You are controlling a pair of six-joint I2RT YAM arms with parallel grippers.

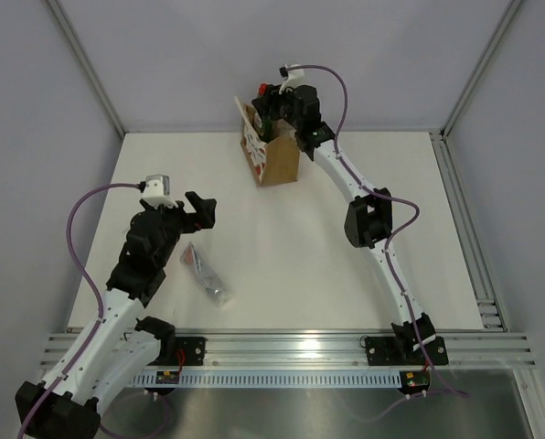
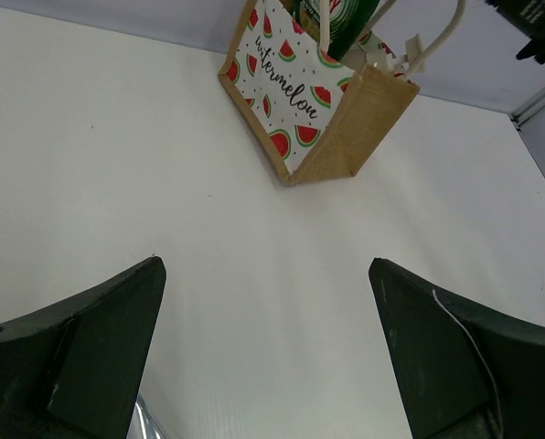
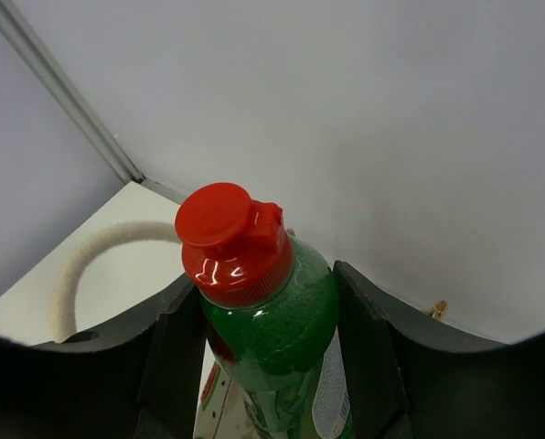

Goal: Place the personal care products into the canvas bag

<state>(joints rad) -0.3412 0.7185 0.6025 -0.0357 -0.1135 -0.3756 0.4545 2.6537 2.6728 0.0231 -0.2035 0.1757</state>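
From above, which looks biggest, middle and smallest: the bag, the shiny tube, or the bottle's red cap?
1. Bag: biggest.
2. Shiny tube: fairly long, but much thinner.
3. Red cap: smallest, just a little dot above the bag.

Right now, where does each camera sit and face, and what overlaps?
Top external: above and behind, looking down on the table; both arms show.
Left wrist: faces the canvas bag across the table; open left gripper frames view.
Right wrist: faces the green bottle, held in the right gripper.
Shared: canvas bag, top and left wrist.
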